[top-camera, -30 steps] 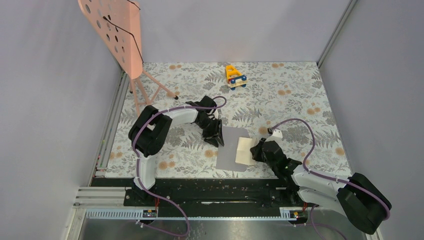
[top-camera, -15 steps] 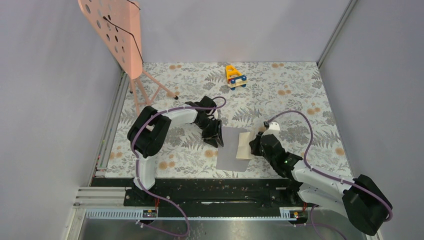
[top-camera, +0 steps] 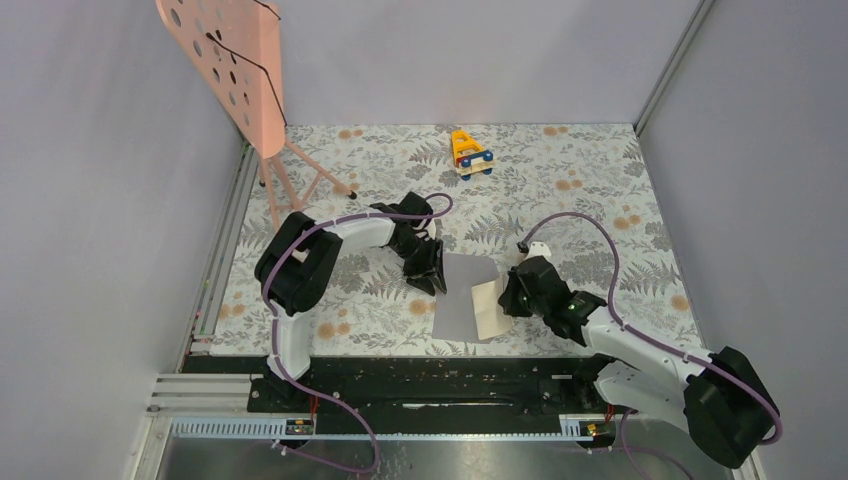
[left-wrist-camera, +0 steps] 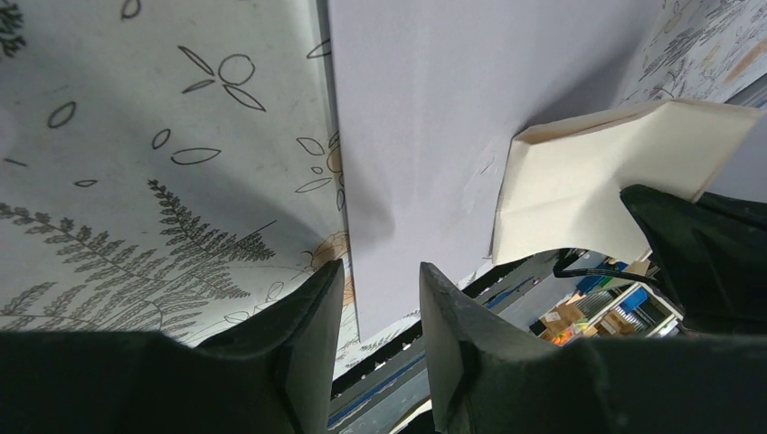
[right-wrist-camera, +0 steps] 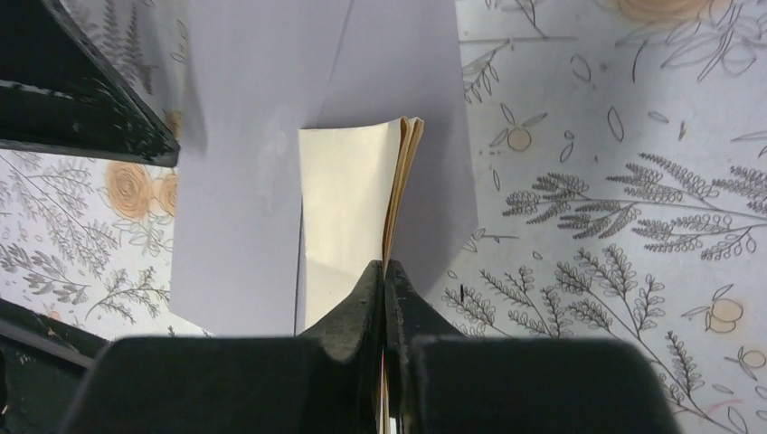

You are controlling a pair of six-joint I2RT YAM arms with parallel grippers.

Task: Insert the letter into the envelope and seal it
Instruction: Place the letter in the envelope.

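Your right gripper (right-wrist-camera: 386, 267) has swung toward the far side and a little left since a second ago. The letter (right-wrist-camera: 348, 208) it carries has turned with it and now lies askew. The jaws are pressed together on the letter's right edge. Your left gripper (left-wrist-camera: 380, 271) has not moved. Its fingers stand partly spread, tips down at the left edge of the envelope (top-camera: 455, 300), with paper showing in the gap between them. The envelope lies flat on the floral table (top-camera: 600, 200) between the two grippers, close to the near edge. It is plain grey-lilac and unmarked, with one diagonal crease running across it. The folded cream letter rests over its right half, its layers fanning slightly at the far end.
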